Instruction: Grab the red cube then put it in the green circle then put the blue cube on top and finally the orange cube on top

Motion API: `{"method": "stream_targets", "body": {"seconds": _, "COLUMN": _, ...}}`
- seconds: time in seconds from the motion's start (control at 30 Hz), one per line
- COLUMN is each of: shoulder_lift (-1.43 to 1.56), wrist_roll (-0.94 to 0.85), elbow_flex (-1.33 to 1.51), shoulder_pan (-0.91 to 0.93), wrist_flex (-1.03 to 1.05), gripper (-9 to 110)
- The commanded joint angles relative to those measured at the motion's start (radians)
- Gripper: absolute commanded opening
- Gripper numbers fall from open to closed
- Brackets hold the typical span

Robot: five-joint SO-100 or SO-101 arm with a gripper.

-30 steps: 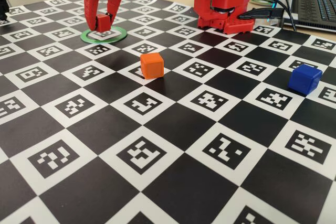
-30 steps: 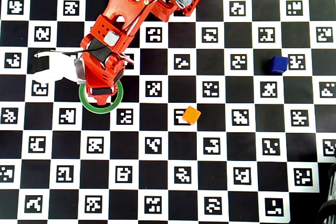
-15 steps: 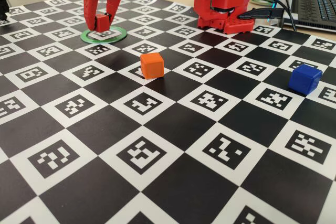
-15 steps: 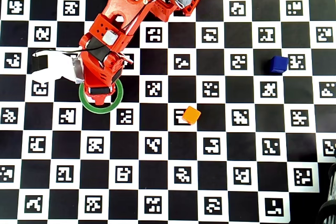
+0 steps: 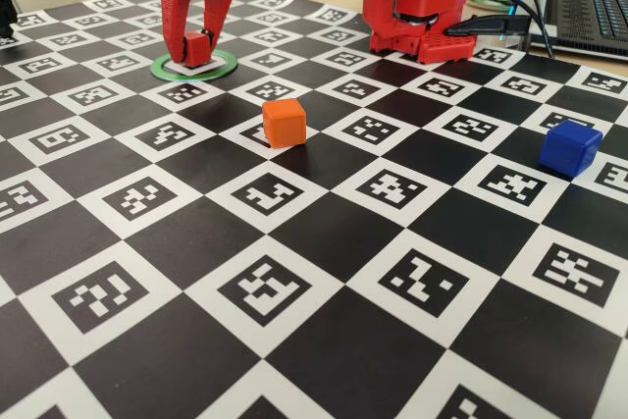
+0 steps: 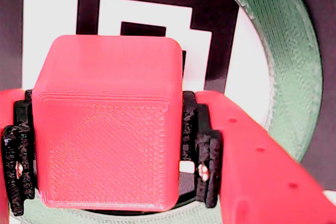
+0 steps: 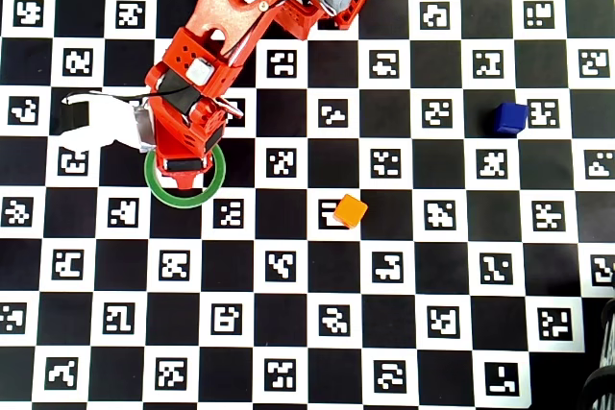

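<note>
My gripper (image 5: 197, 49) is shut on the red cube (image 5: 196, 46), holding it upright inside the green circle (image 5: 224, 64) at the board's far left. In the wrist view the red cube (image 6: 107, 129) sits between the black pads (image 6: 202, 150), with the green circle (image 6: 294, 77) and its white marker square below. I cannot tell whether the cube touches the board. From overhead the gripper (image 7: 184, 168) hides the cube over the green circle (image 7: 154, 184). The orange cube (image 5: 284, 122) (image 7: 351, 209) stands mid-board. The blue cube (image 5: 569, 148) (image 7: 509, 118) sits at the right.
The arm's red base (image 5: 417, 7) stands at the board's far edge, with cables and a laptop (image 5: 589, 7) to its right. The checkered marker board (image 5: 324, 242) covers the table. A white part (image 7: 96, 122) sticks out left of the wrist.
The gripper, still shut on the red cube, has sunk a little lower into the green circle and stands more upright. The orange and blue cubes have not moved.
</note>
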Motion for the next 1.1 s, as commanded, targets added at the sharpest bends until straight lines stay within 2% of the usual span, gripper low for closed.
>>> {"method": "stream_targets", "body": {"seconds": 0.0, "shoulder_lift": 0.012, "wrist_roll": 0.006, "elbow_flex": -0.018, "shoulder_pan": 0.009, "wrist_flex": 0.008, "gripper": 2}}
{"method": "stream_targets", "body": {"seconds": 0.4, "shoulder_lift": -0.005, "wrist_roll": 0.009, "elbow_flex": -0.031, "shoulder_pan": 0.008, "wrist_flex": 0.014, "gripper": 2}}
{"method": "stream_targets", "body": {"seconds": 0.47, "shoulder_lift": -0.003, "wrist_roll": 0.003, "elbow_flex": -0.029, "shoulder_pan": 0.009, "wrist_flex": 0.014, "gripper": 6}}
{"method": "stream_targets", "body": {"seconds": 0.6, "shoulder_lift": 0.002, "wrist_roll": 0.003, "elbow_flex": -0.028, "shoulder_pan": 0.011, "wrist_flex": 0.015, "gripper": 22}}
{"method": "stream_targets", "body": {"seconds": 0.73, "shoulder_lift": 0.006, "wrist_roll": 0.012, "elbow_flex": -0.028, "shoulder_pan": 0.012, "wrist_flex": 0.012, "gripper": 29}}
{"method": "stream_targets", "body": {"seconds": 1.07, "shoulder_lift": 0.031, "wrist_roll": 0.023, "elbow_flex": -0.054, "shoulder_pan": 0.020, "wrist_flex": 0.037, "gripper": 34}}
